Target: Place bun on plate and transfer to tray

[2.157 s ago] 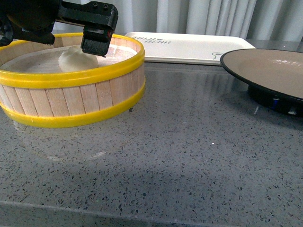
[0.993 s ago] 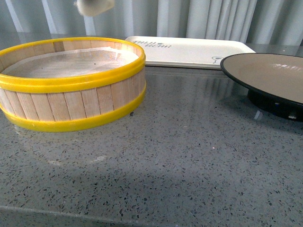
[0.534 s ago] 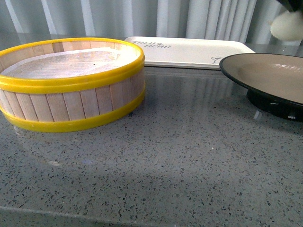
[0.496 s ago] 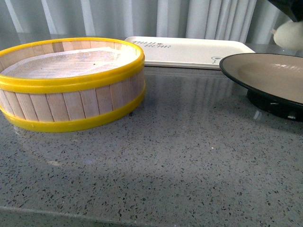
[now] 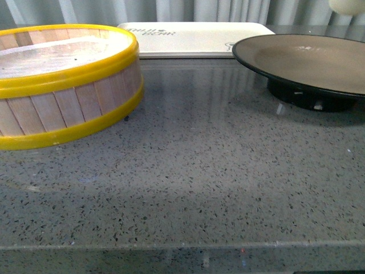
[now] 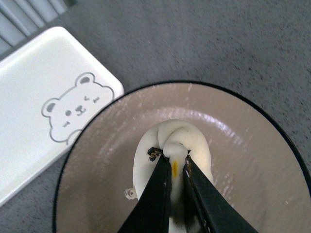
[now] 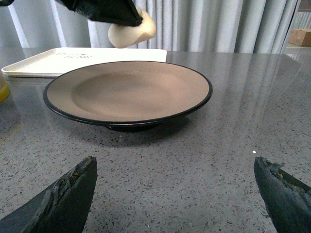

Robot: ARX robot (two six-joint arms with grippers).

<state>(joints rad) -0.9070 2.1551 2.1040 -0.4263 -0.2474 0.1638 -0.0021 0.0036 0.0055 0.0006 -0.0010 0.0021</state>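
The white pleated bun [image 6: 195, 141] hangs in the air above the plate [image 6: 243, 160], over its tan-brown inside, with my left gripper [image 6: 172, 158] shut on the bun's pinched top. From the front only the bun's underside [image 5: 348, 4] shows at the upper right edge, above the black-rimmed plate [image 5: 302, 57]. The right wrist view has the bun [image 7: 133, 31] held by black fingers [image 7: 104, 9] over the plate's far side [image 7: 126, 90]. My right gripper [image 7: 175, 165] stands open low over the counter in front of the plate, nothing between its fingers. The cream tray [image 5: 194, 37] lies behind.
A yellow-rimmed wooden steamer basket [image 5: 68, 85] with a paper liner stands at the left of the grey speckled counter. The tray [image 6: 43, 82], printed with a bear, lies right beside the plate. Curtains hang behind the table.
The bun came up out of the steamer and travelled right; it now hangs over the plate. The front view itself has shifted, with steamer, tray and plate all further left.
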